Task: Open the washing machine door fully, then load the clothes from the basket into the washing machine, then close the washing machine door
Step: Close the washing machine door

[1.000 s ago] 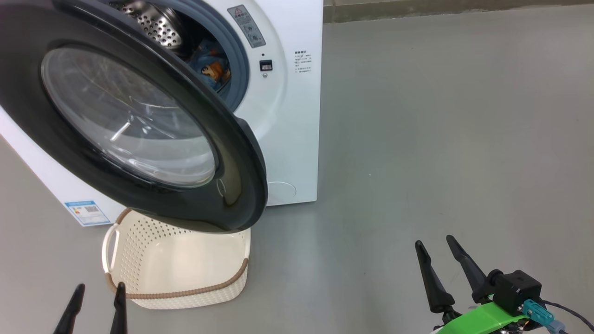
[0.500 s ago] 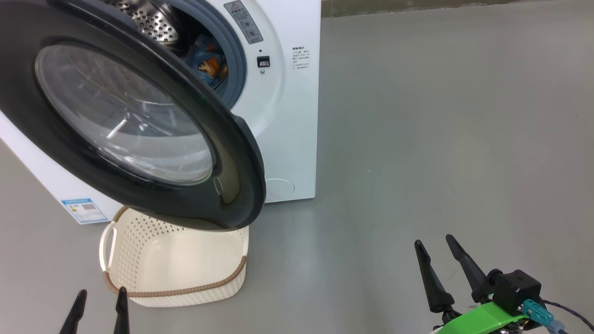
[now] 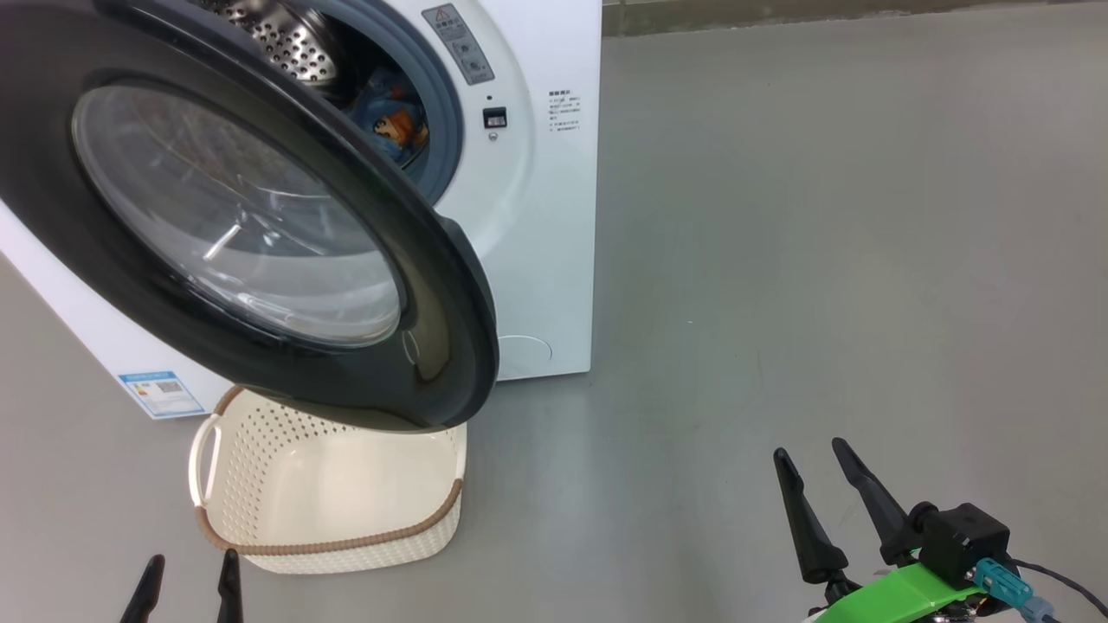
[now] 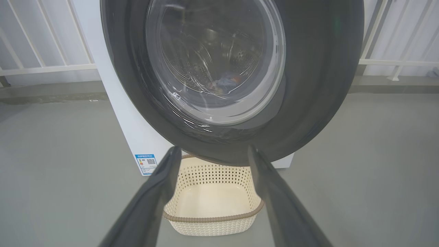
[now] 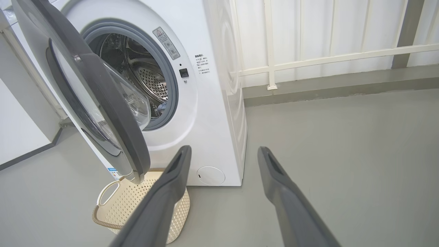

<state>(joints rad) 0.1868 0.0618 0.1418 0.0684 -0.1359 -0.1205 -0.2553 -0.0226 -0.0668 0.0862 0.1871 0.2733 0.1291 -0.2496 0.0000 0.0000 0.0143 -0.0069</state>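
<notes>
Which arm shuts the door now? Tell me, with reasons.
Right, probably: the open left gripper squarely faces the washing machine door, but the right gripper stands off to the side of its free edge. The basket is empty.

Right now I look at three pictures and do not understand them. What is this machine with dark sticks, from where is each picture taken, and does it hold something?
It is a wheeled robot with two arms, each ending in a gripper of two long dark fingers. The head view looks down from its head: the left gripper is at the lower left, the right gripper at the lower right. The two wrist views each look along one gripper's own fingers. Both grippers are open and hold nothing. On the grey floor stand a white washing machine and a cream basket, which looks empty. The round black washing machine door hangs open above the basket. Blue and orange clothes lie inside the drum.
</notes>
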